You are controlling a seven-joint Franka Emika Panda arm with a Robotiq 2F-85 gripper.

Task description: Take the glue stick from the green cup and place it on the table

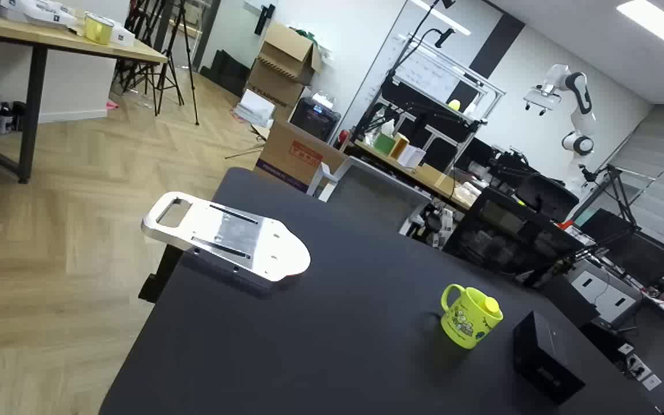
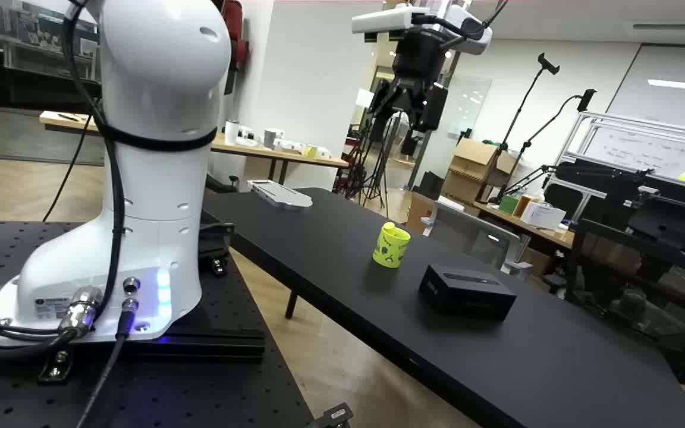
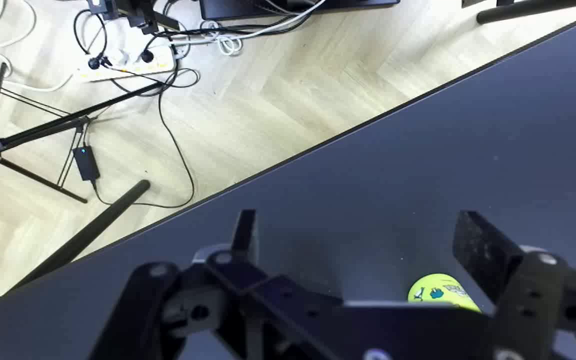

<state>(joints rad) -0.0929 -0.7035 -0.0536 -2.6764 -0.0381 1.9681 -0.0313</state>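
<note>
The green cup (image 1: 462,324) stands upright on the black table (image 1: 332,351). It also shows in an exterior view (image 2: 390,249). The yellow end of the glue stick (image 1: 491,305) pokes up above the cup's rim, and it shows in an exterior view (image 2: 388,226); the rest is hidden inside the cup. My gripper (image 2: 393,139) is open and empty, high above the table. In the wrist view the gripper (image 3: 355,225) has its fingers wide apart. Part of the cup's side (image 3: 438,289) shows below between them; the gripper body hides its top and the glue stick.
A black box (image 1: 545,357) lies on the table near the cup, also in an exterior view (image 2: 467,294). A white plastic piece (image 1: 240,230) lies at the table's far end. A grey chair (image 1: 366,193) stands against one long edge. The arm's white base (image 2: 140,267) stands across from it.
</note>
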